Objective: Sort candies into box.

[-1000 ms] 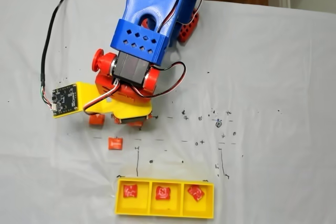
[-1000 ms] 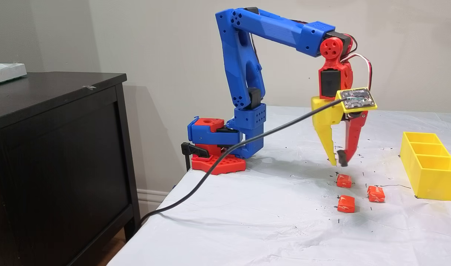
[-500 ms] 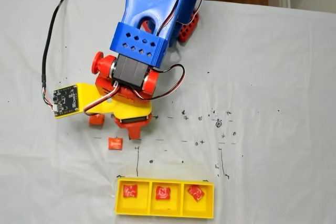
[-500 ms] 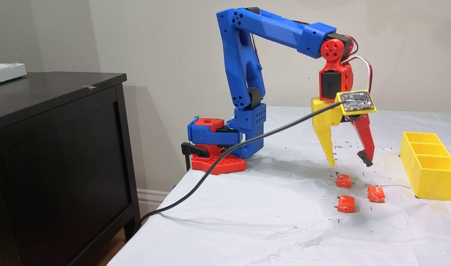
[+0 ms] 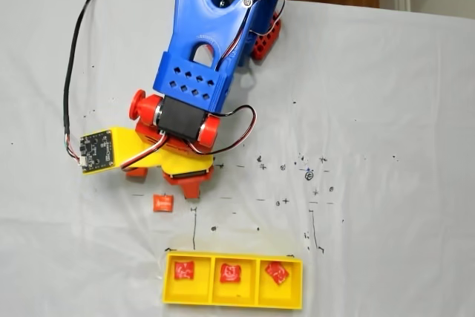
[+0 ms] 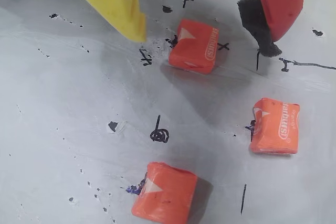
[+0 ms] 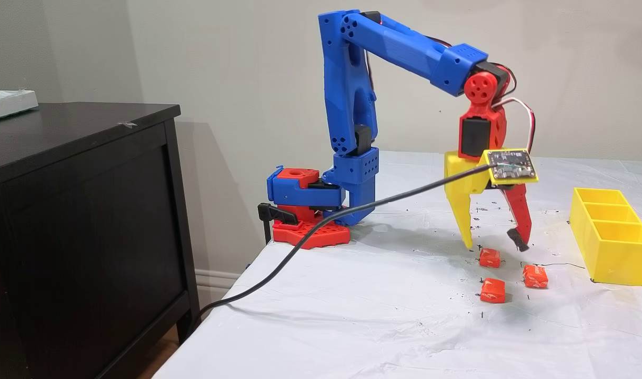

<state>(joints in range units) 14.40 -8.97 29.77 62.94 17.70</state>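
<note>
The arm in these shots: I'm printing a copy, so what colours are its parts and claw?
The arm has blue links, with red joint hubs and a red-and-blue base. The claw has one yellow finger and one red finger with a black tip pad. A yellow bracket carries a black circuit board; red-white-black wires and a black cable trail off.

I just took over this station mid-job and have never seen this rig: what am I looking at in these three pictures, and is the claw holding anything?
It is one blue desk arm with a two-finger gripper: one yellow finger, one red.

One fixed view looks straight down on the table; another fixed view looks from the side. The wrist view rides on the arm and looks down past the fingers.

On the white cloth lie three orange candies. The yellow box has three compartments, each with one red candy.

The gripper is open and holds nothing. It hangs low with its fingers either side of one orange candy, not touching it.
</note>
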